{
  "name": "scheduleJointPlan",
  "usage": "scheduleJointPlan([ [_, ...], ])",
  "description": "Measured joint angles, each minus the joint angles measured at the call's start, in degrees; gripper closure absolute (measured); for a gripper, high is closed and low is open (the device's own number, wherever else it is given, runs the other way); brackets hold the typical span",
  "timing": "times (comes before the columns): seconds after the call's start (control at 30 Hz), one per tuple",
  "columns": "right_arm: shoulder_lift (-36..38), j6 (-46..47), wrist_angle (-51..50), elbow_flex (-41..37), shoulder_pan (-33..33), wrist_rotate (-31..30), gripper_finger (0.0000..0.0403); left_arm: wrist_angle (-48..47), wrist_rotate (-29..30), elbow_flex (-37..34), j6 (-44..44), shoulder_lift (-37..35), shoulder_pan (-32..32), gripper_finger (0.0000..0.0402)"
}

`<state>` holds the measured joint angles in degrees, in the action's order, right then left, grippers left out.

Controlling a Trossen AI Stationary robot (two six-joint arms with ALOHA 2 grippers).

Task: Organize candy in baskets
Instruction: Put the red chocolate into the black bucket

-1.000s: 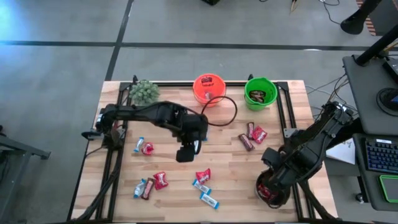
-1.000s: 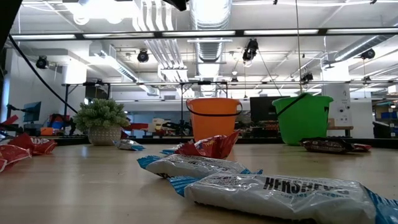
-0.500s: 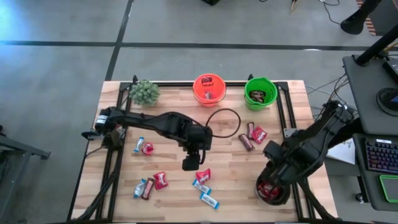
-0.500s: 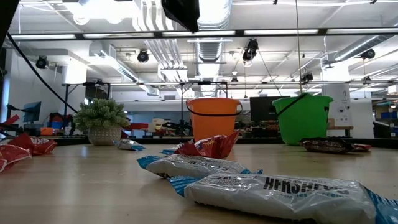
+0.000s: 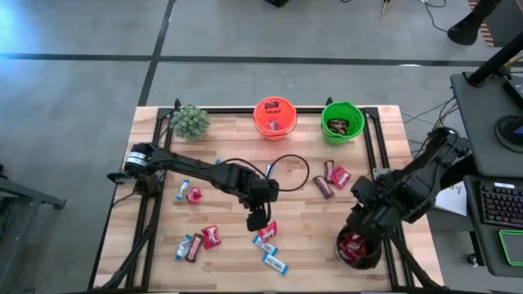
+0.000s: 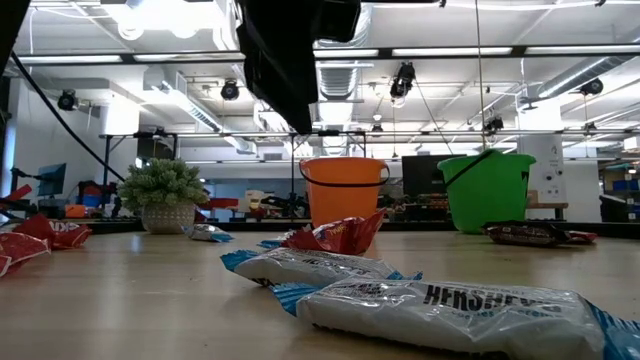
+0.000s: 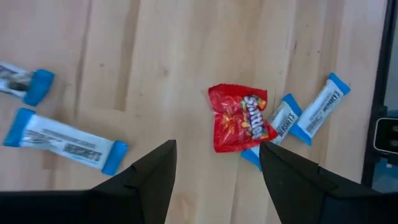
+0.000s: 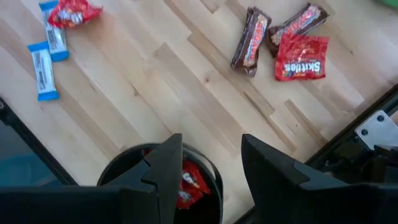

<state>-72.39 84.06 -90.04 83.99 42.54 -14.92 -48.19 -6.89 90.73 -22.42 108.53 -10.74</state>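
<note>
Candy lies scattered on the wooden table. My left gripper (image 5: 259,221) (image 7: 217,171) hangs open, pointing down, just on the far side of a red crinkly packet (image 7: 239,118) (image 5: 267,229) that lies flat; it touches nothing. Two blue-and-white bars (image 7: 283,121) (image 7: 320,112) lie beside that packet. My right gripper (image 5: 364,224) (image 8: 211,165) stands open and empty over the far rim of the black basket (image 8: 205,171) (image 5: 346,257), which holds red packets. The orange basket (image 5: 274,117) and the green basket (image 5: 341,122) stand at the far edge.
A potted plant (image 5: 189,121) stands at the far left. Two brown bars (image 8: 249,46) and a red packet (image 8: 301,57) lie at centre right. More candy lies at the left (image 5: 189,193) and near left (image 5: 197,243).
My left gripper has come down and toward the table's near edge and a little right, and now hangs low over the red packet, still open. My right arm has drawn back slightly, so the black basket shows more. No candy has moved.
</note>
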Motion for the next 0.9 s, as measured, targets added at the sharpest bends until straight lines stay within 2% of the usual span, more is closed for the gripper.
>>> scheduleJointPlan([
  [0.4, 0.7, -1.4, 0.1, 0.0, -1.0, -0.6, 0.0248, 8.3, -0.2, -1.2, -1.3, 0.6, -3.4, 0.019],
  [0.9, 0.6, -1.5, 0.3, 0.0, -1.0, -0.6, 0.0248, 10.0, 1.5, -0.8, -6.0, 9.7, -4.2, 0.019],
])
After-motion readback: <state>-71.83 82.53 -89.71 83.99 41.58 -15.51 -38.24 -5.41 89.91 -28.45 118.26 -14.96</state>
